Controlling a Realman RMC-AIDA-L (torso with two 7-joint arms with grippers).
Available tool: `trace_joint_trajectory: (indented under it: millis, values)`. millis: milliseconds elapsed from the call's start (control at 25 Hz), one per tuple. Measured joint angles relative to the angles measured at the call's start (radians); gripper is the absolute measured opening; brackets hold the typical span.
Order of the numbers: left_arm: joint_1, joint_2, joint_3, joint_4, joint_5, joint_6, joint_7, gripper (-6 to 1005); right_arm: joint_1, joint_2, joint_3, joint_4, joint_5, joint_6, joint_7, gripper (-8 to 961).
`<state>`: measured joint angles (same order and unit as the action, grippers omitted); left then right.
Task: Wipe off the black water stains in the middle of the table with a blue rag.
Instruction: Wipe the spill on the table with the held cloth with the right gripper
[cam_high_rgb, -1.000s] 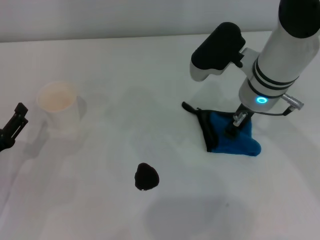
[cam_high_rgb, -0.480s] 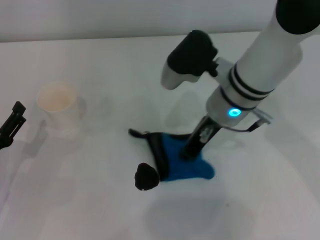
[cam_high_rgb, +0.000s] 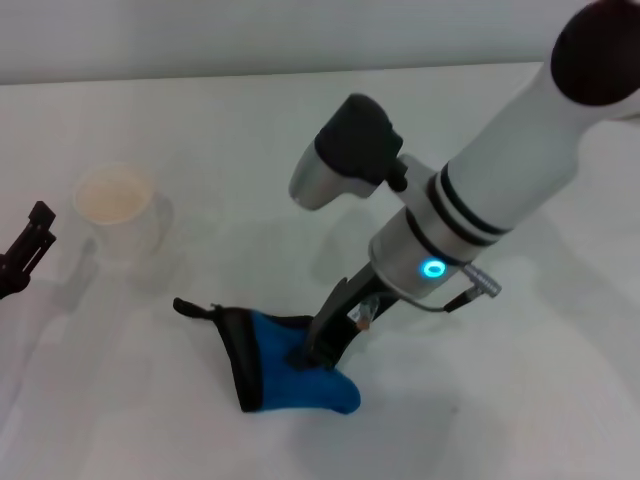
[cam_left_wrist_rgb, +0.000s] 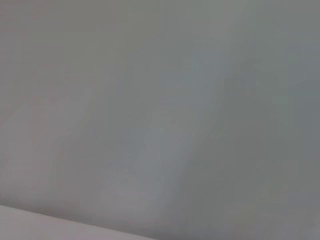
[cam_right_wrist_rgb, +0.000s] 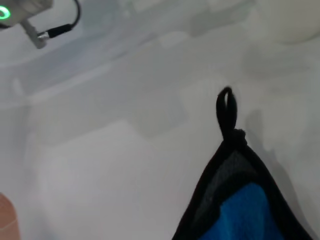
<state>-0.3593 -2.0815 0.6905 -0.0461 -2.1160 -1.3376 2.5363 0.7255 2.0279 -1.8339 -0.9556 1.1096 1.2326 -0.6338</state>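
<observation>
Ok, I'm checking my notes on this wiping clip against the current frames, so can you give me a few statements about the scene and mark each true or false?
1. The right gripper is pressed down onto the blue rag. True.
2. The black water stains show plainly on the table beside the rag. False: no blot is visible now; the rag lies across the middle of the table.
3. A pale cup stands on the robot's left side. True.
4. The left gripper is helping hold the rag. False: it sits at the table's left edge, well apart from it.
5. The rag's black loop lies under the cup. False: the loop lies on bare table.
</observation>
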Motion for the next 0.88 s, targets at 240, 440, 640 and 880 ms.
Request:
trace_joint_trajectory:
  millis: [240, 440, 640, 880]
  values:
    - [-0.004, 0.000, 0.003, 0.000, 0.002, 0.003, 0.000, 887, -0.002, 0.000, -0.115, 0.041, 0.040, -0.119, -0.003, 83]
    - [-0.007, 0.001, 0.004, 0.000, 0.002, 0.006, 0.000, 888, -0.014, 0.000, -0.150, 0.054, 0.058, -0.200, -0.003, 84]
    - [-0.007, 0.002, 0.004, 0.000, 0.002, 0.006, -0.001, 888, -0.021, 0.000, -0.151, 0.067, 0.061, -0.247, -0.003, 84]
    - [-0.007, 0.000, 0.004, 0.000, 0.002, 0.002, 0.000, 888, -0.024, -0.003, -0.143, 0.089, 0.058, -0.315, 0.003, 80]
